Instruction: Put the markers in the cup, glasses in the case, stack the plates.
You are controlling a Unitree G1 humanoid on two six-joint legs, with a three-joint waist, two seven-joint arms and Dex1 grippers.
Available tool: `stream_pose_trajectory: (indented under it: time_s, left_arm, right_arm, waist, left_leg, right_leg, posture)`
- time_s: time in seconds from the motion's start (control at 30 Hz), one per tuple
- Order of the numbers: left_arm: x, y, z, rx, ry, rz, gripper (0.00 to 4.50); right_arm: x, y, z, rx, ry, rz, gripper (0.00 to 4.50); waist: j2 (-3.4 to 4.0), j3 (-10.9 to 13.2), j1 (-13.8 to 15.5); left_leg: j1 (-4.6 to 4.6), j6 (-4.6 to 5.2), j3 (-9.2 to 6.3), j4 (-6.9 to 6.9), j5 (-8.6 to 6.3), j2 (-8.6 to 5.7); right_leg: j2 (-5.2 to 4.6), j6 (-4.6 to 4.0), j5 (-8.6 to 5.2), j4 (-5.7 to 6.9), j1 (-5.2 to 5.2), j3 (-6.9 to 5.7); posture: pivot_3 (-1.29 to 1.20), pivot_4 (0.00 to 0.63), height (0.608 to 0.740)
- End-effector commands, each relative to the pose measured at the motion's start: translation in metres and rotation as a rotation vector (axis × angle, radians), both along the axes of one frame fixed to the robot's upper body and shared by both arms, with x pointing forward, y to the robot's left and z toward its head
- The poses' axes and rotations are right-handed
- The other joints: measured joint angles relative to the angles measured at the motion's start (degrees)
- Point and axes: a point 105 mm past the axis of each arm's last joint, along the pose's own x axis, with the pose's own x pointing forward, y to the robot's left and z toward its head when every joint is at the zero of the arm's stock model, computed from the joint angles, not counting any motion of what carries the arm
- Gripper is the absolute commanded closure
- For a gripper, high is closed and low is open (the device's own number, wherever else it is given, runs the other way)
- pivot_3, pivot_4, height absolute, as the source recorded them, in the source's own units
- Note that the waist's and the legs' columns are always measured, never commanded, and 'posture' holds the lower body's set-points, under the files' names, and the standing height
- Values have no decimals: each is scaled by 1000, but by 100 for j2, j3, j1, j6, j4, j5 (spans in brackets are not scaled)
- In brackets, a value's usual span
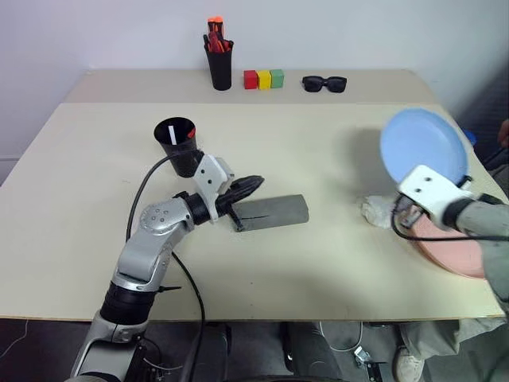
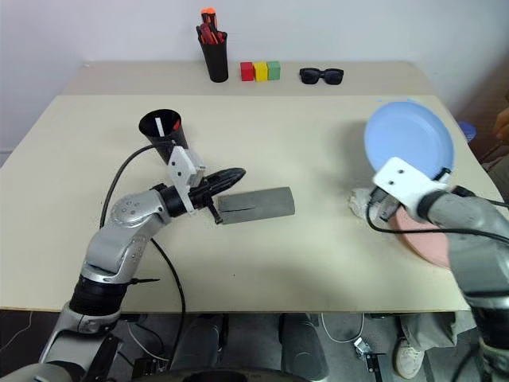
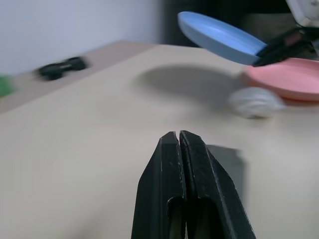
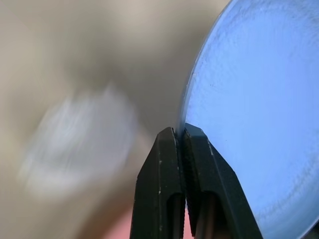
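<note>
Right gripper (image 4: 180,133) pinches blue plate (image 1: 423,145) rim, tilted above pink plate (image 1: 453,251). Left gripper (image 1: 253,185) clenched empty over shut grey case (image 1: 274,212). Markers stand in black cup (image 1: 180,146).

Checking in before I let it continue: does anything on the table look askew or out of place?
Yes. The light blue plate is tilted up on edge in the air, pinched at its rim by the right end effector, above the pink plate. A crumpled white wad lies on the table beside the pink plate. The grey case lies shut.
</note>
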Motion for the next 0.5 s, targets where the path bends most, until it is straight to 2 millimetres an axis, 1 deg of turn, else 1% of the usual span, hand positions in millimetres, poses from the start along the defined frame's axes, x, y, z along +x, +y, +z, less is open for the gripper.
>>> stream_pose_trajectory:
  time_s: [0.03, 0.07, 0.17, 0.23, 0.3, 0.33, 0.37, 0.4, 0.5]
  left_arm:
    - [6, -12, 3, 7, -50, -51, 4500]
    - [8, -15, 4, 4, -54, -60, 4500]
    - [9, -20, 5, -9, -59, -94, 4500]
    - [7, -21, 4, -11, -54, -119, 4500]
    - [4, -21, 3, -9, -63, -137, 4500]
    - [3, -20, 2, -12, -57, -137, 4500]
    - [3, -19, 1, -14, -55, -133, 4500]
    - [4, -16, -1, -13, -56, -122, 4500]
    - [3, -8, -9, 1, -48, -102, 4500]
  right_arm:
    - [-31, -9, 7, 1, 51, -20, 4439]
    - [-38, -13, 2, -4, 77, -36, 4439]
    - [-52, -23, -10, -45, 158, -70, 3632]
    - [-59, -21, -16, -44, 196, -55, 2660]
    - [-56, -15, -13, -45, 178, -33, 1516]
    - [-53, -15, -10, -53, 157, -31, 1042]
    - [-48, -14, -7, -62, 126, -28, 470]
    - [-43, -10, -3, -44, 89, -17, 68]
    - [-29, 11, 2, 62, 12, 38, 68]
  waist:
    - [4, -3, 4]
    - [3, -3, -7]
    - [5, -3, -50]
    - [8, -5, -50]
    - [8, -5, -51]
    - [8, -5, -47]
    - [7, -5, -44]
    - [7, -5, -44]
    - [6, -6, -43]
  left_leg:
    - [2, 0, 0, 2, 0, 0]
    - [2, 0, 0, 4, 0, 0]
    - [2, 1, 7, 15, 0, 0]
    - [2, 1, 9, 21, 0, 0]
    - [3, 1, 9, 24, 0, 1]
    - [2, 1, 9, 25, 0, 1]
    - [1, 1, 9, 27, 0, 1]
    - [-1, 1, 9, 30, -1, 1]
    - [0, 1, 9, 31, -1, 1]
  right_leg:
    - [1, -4, -2, 0, 2, 0]
    - [1, -5, -4, 1, 4, 0]
    - [0, -17, -9, 0, 4, 4]
    - [-1, -18, -9, 2, 5, 6]
    - [1, -19, -8, 3, 5, 5]
    - [0, -18, -8, 3, 5, 5]
    - [0, -18, -8, 3, 6, 5]
    - [0, -18, -8, 2, 6, 5]
    - [0, -19, -8, 2, 7, 5]
  posture:
    - [0, 150, 740]
    - [0, 150, 740]
    - [0, 150, 740]
    - [0, 150, 740]
    - [0, 150, 740]
    - [0, 150, 740]
    - [0, 150, 740]
    - [0, 150, 740]
    - [0, 150, 740]
